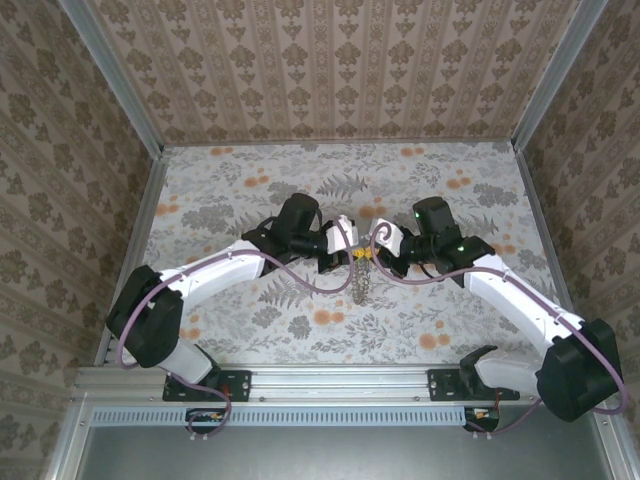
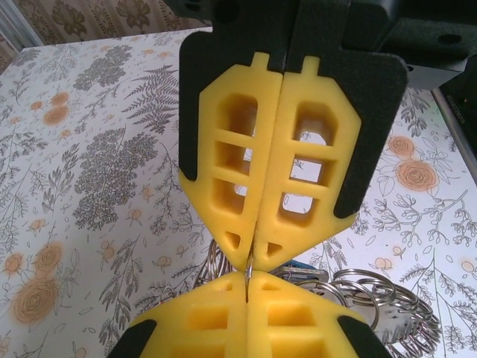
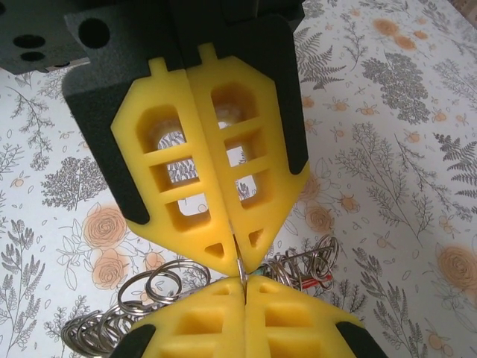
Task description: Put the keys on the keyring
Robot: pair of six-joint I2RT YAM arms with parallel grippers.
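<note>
worktop [image 1: 220,180]: it has a flowered cover. We see both arms reach in from the near edge and meet over its middle, about halfway between the left and right edges.
left gripper [image 2: 247,287]: it is pressed together. Its yellow fingers [image 2: 201,324] touch along the seam, and a thin metal wire [image 2: 250,272] goes into that seam at the tips.
right gripper [image 3: 244,289]: it is pressed together too and stands tip to tip with the left gripper. The same wire sits between the two pairs of tips, pinched from both sides.
thin metal wire: it is silvery and upright in both wrist views. We cannot tell if it is a part of the keyring or the blade of a key.
keyring [image 3: 304,257]: we see thin silvery loops just on the near side of the meeting tips, over the middle of the worktop. We cannot tell whether they touch the worktop.
keys [image 3: 317,280]: one red head shows among the loops. In the left wrist view a blue piece shows in the same bunch. They are too small for us to count.
split rings [image 3: 149,292]: these smaller silvery rings overlap one another in a row beside the bunch.
top view: a silvery string of metal [image 1: 362,282] runs from the meeting point toward the near edge.
</note>
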